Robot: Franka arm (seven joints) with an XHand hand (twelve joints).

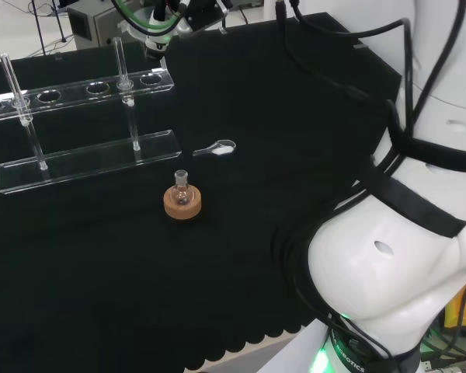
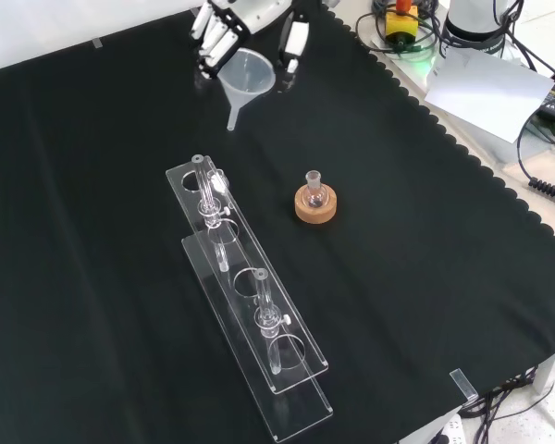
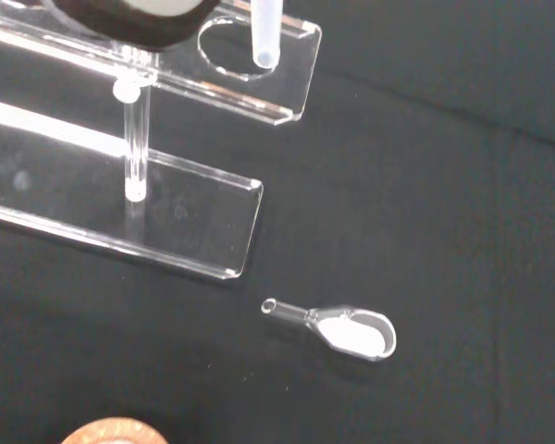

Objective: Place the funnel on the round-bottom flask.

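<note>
Your hand [image 2: 245, 32] grips the clear funnel [image 2: 248, 79] above the cloth at the front view's top, well apart from the flask [image 2: 314, 190] on its cork ring [image 2: 315, 205]. The flask's neck is narrow; come down off-centre and the funnel's stem could topple it.

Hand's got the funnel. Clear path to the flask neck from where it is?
Probably yes. The hand holds the funnel up over bare cloth, and the flask stands upright on its cork ring with its neck open. The rack sits off to one side.
</note>
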